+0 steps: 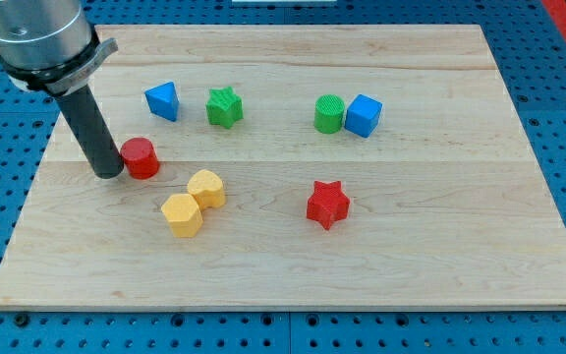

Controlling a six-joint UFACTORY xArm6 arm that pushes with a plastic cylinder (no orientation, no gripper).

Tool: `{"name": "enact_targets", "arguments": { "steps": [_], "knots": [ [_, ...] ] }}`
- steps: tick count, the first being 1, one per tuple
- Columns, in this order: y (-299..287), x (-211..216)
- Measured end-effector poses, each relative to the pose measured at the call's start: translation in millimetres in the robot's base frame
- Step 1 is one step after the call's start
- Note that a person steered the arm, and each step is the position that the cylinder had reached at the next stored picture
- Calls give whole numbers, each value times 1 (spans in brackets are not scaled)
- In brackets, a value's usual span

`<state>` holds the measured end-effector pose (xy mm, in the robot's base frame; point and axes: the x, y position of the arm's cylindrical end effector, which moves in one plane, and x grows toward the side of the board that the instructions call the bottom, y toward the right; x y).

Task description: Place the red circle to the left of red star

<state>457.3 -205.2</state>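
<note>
The red circle (pixel 141 157) sits at the board's left side. The red star (pixel 327 204) lies well to its right and slightly lower, past the middle of the board. My tip (pixel 109 173) rests on the board right against the red circle's left side. The dark rod rises from it toward the view's top left, into the grey arm housing.
A yellow heart-like block (pixel 206 188) and a yellow hexagon (pixel 182 214) lie between the circle and the star, slightly lower. A blue triangle (pixel 163 100), green star (pixel 224 107), green cylinder (pixel 329 114) and blue cube (pixel 364 115) stand along the upper part. The wooden board (pixel 460 256) ends in blue pegboard.
</note>
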Motion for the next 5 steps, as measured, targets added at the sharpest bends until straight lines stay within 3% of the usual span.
{"name": "enact_targets", "arguments": {
  "steps": [1,3,4,5],
  "knots": [
    [-24,-9],
    [115,-17],
    [158,-18],
    [163,-53]
  ]
}}
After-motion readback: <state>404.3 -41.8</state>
